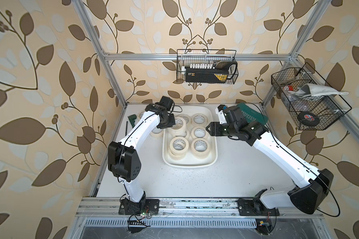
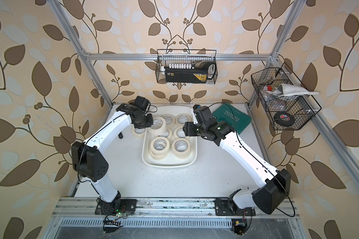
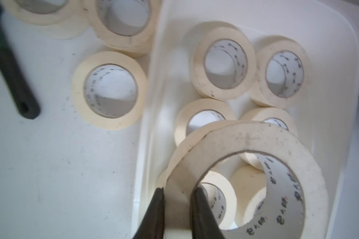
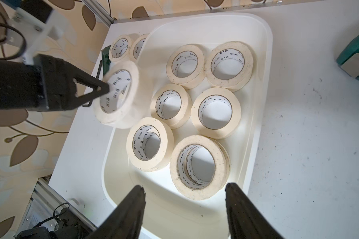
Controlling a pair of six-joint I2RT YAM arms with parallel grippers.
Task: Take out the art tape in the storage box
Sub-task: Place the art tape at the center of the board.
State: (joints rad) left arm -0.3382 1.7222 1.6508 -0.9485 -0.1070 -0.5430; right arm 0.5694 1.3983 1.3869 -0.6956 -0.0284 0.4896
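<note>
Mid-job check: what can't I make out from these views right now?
- Rolls on the table: the left arm covers them in both top views; count unclear.
- Stacks in the storage box: upper rolls hide lower ones in every view; total unknown.
- Left gripper: jaws hidden under its wrist in top views; only the wrist views show them pinching the held roll.
- Green tool: cut off by the held roll in the right wrist view; type unclear.

The left arm (image 1: pixel 141 128) hides most art tape (image 1: pixel 157 135) lying outside the storage box (image 1: pixel 190 165).
</note>
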